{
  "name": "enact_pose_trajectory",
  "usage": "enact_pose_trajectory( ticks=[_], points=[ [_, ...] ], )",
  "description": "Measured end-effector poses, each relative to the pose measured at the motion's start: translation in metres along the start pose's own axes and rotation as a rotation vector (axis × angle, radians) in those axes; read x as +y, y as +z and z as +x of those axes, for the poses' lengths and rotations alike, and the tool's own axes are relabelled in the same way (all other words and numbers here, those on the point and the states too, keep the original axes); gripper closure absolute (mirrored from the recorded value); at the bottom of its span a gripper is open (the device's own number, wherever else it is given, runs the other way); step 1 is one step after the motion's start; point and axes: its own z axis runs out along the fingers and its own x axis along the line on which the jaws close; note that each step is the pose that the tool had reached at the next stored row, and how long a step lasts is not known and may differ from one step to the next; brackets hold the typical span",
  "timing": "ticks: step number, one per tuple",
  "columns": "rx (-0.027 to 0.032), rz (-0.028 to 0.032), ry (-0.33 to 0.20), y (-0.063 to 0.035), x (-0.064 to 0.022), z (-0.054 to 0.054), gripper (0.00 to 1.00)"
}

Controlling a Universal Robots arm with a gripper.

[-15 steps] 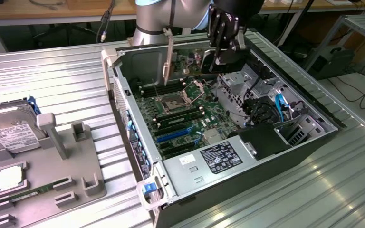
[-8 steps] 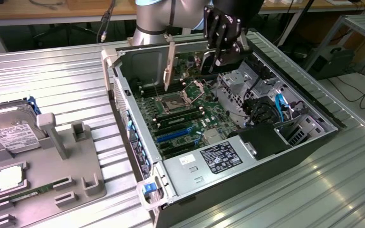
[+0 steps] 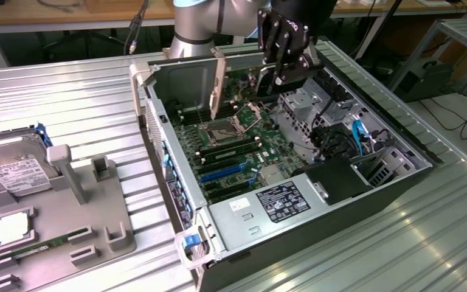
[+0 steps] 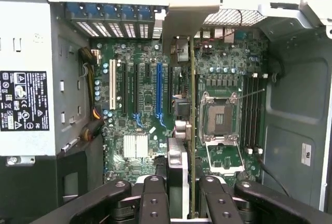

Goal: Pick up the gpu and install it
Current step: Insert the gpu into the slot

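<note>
My gripper (image 3: 289, 74) hangs over the open computer case (image 3: 396, 137), shut on the gpu (image 3: 216, 85). The card is held on edge, with its silver end bracket toward the case's rear wall. In the wrist view the gpu (image 4: 191, 130) runs as a thin line away from my fingers (image 4: 154, 200), its bracket reaching the rear slot openings. It hovers above the motherboard (image 4: 135, 125), between the blue expansion slot (image 4: 159, 89) and the open CPU socket (image 4: 220, 117). Whether it touches any slot, I cannot tell.
A silver hard drive (image 3: 10, 165) and a green RAM stick (image 3: 34, 248) rest on a grey fixture (image 3: 95, 225) at the exterior view's left. A power supply (image 3: 278, 204) lies along the case's near side, and drive cages (image 3: 331, 146) and cables fill its right end. The ribbed metal table (image 3: 71, 97) surrounds everything.
</note>
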Motion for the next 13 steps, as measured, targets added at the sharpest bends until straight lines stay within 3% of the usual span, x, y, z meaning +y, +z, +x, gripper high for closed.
enact_pose_trajectory(
  ticks=[4, 13],
  points=[
    [0.0006, 0.0027, 0.031, 0.0018, 0.0, -0.0001, 0.72],
    [0.0007, 0.0028, 0.032, 0.0081, 0.0001, 0.0004, 0.72]
  ],
)
